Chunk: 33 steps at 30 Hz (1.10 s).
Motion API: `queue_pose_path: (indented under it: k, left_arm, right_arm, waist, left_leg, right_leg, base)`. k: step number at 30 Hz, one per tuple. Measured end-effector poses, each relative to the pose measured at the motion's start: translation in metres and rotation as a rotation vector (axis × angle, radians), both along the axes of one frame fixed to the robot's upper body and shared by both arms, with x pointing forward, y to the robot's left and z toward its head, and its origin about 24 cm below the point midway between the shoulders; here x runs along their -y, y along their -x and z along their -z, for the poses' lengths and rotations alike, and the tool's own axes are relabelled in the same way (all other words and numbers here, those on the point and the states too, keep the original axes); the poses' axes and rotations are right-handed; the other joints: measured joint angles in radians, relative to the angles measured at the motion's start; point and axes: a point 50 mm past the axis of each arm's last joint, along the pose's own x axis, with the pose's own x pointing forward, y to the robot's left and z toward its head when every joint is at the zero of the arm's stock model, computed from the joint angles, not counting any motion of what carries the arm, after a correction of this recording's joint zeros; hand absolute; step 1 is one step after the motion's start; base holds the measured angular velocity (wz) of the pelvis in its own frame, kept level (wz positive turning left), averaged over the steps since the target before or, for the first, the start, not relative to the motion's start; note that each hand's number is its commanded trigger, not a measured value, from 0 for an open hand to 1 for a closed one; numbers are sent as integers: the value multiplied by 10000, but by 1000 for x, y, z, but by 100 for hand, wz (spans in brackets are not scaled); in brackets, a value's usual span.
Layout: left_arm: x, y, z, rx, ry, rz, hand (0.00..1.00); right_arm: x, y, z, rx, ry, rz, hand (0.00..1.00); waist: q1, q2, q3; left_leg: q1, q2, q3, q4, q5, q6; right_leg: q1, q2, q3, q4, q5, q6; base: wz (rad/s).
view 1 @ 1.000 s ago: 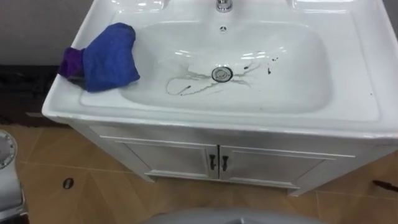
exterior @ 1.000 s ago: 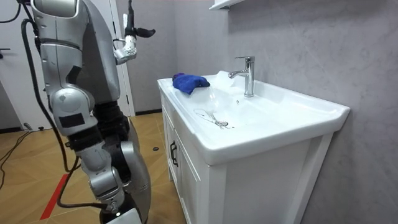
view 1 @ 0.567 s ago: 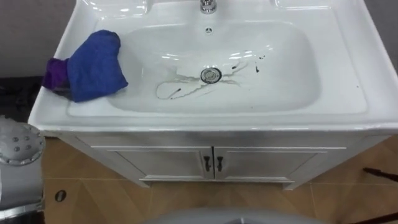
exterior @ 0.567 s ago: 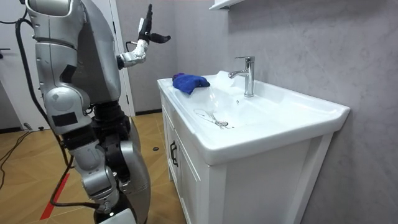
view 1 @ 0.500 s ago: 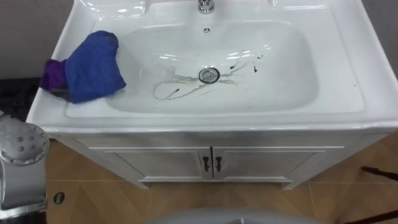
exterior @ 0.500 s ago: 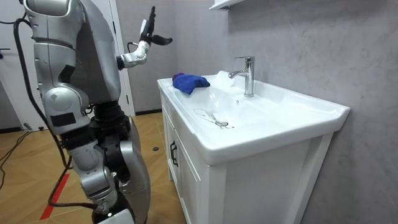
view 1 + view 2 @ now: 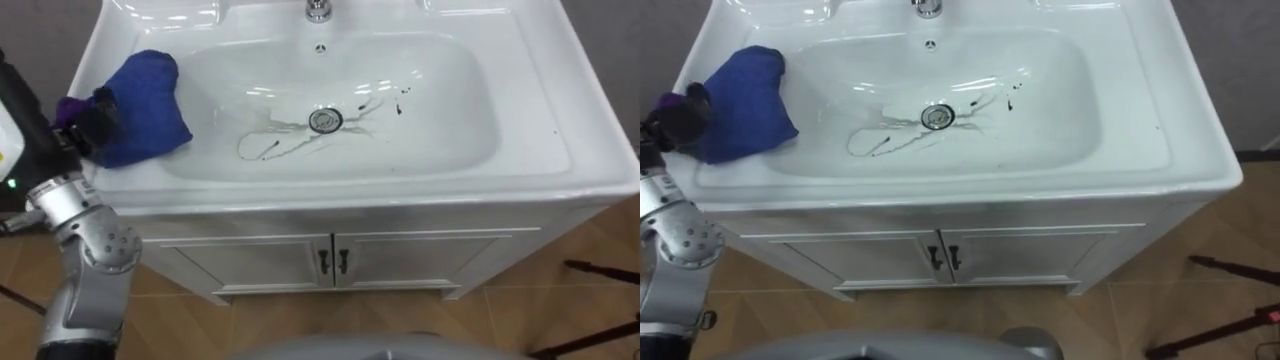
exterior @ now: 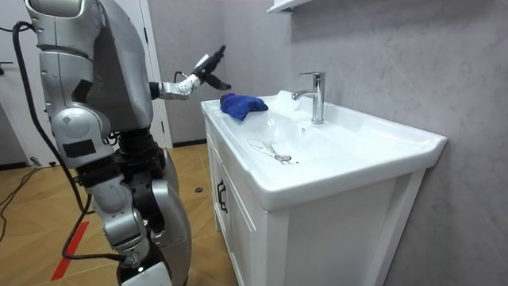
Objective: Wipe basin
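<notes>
A wooden floor [image 7: 300, 320] is seen nearest, and a white cabinet [image 7: 250, 255] with two doors stands on it. Two dark handles [image 7: 332, 261] are set side by side where the doors meet. In the room view the robot is seen standing upright before the cabinet, at the room view's left, with its left arm stretched forward toward the near left corner of the basin [image 7: 400, 190].

The left hand [image 7: 85, 122] is held at the left edge of the cloth [image 7: 150, 105]. Its fingers are spread and fairly straight, with the thumb set apart, and nothing is held in it. In the eye views its dark fingers overlap the cloth's edge. In the room view the hand is seen raised above the corner of the basin, apart from the cloth.

The cloth is blue, with a purple part at its left end. It lies bunched on the basin's left rim and partly over the bowl's left slope.

Thin dark streaks [image 7: 265, 148] are seen in the bowl, running left and right of the drain [image 7: 325, 120], and a few dark spots [image 7: 400, 105] lie to its right. A chrome tap [image 7: 318, 10] stands at the back, behind the drain, and a grey wall [image 8: 381, 63] rises beyond it.
</notes>
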Motion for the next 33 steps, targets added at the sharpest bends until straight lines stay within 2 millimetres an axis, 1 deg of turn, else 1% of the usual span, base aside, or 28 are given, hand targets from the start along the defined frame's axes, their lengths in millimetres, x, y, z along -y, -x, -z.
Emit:
queue_pose_path:
  k: [1, 4, 6, 12, 18, 23, 33]
  left_arm:
    - [0, 0, 1, -137, 19, 58, 0]
    - [0, 0, 1, -169, 24, 77, 0]
    - [-1, 0, 3, -251, 28, 49, 0]
    - [-3, 4, 17, -873, 147, -171, 0]
    - [-1, 5, 23, -1149, 304, -326, 0]
    - [-2, 4, 25, -1317, 329, -273, 0]
    - [-1, 5, 25, -1344, 349, -273, 0]
  right_arm:
    - [-1, 0, 0, -2, -42, 6, 0]
    - [-3, 1, 1, -64, -192, 24, 0]
    - [-4, 1, 1, -152, -259, 25, 0]
    - [-4, 2, 1, -172, -262, 33, 0]
    - [-5, -3, 1, -126, -370, 80, 0]
    - [-6, -7, 1, -34, -527, 179, 0]
    - [-6, -6, 1, -28, -599, 271, 0]
  waist:
    - [-10, -11, -22]
    - [-11, -75, -51]
    - [14, -99, -52]
    - [5, -43, -50]
    - [-34, -24, -54]
    - [-72, -16, -51]
    - [-115, -7, -45]
  left_leg:
    - [-3, 1, 7, 0, 0, 0]
    - [-4, 1, 24, 0, 0, 0]
    - [8, 5, 49, -2, 0, 0]
    - [10, 5, 86, 0, 0, 0]
    - [-20, 4, 77, -1, 0, 0]
    - [-55, 4, 72, -1, 0, 0]
    - [-57, 4, 78, -1, 0, 0]
  right_leg:
    - [-1, 2, 5, -7, 0, 0]
    - [4, 3, 19, -11, 2, 1]
    - [28, 21, 72, -12, 36, 7]
    - [-13, 32, 120, -20, 53, 4]
    - [-96, 32, 150, -24, 52, 4]
    - [-141, 32, 155, -13, 55, 0]
    - [-145, 34, 170, -12, 55, 0]
  base:
    - [0]
    - [0]
    - [-7]
    - [-3]
    - [0]
    - [0]
    - [0]
